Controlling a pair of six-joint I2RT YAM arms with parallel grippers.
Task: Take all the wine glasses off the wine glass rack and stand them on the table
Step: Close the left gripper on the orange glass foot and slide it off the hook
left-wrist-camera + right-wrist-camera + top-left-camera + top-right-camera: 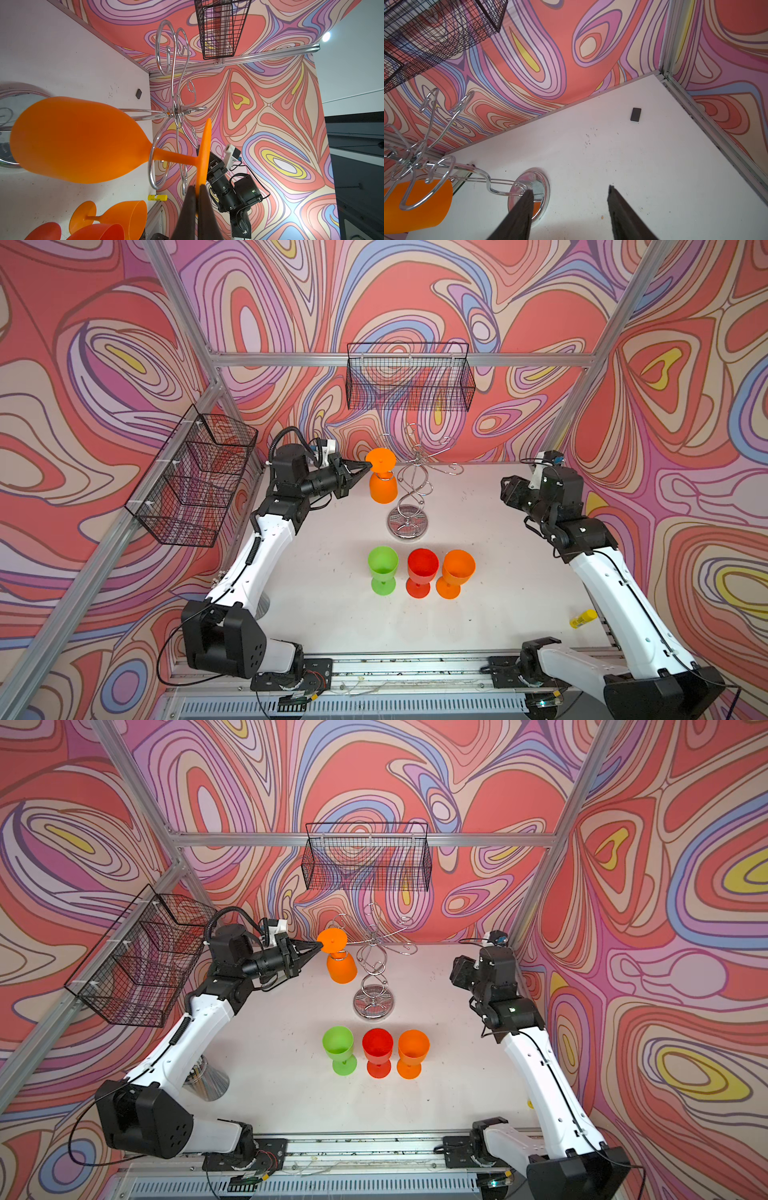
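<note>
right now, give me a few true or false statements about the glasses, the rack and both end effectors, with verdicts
1. The left end effector is shut on the foot of the hanging orange wine glass. True.
2. That glass is clear of the wine glass rack. False: its stem sits inside one of the rack's hook loops.
3. A green glass, a red glass and an orange glass stand upright in a row on the table. True.
4. The right end effector holds a glass. False: it is open and holds nothing.
</note>
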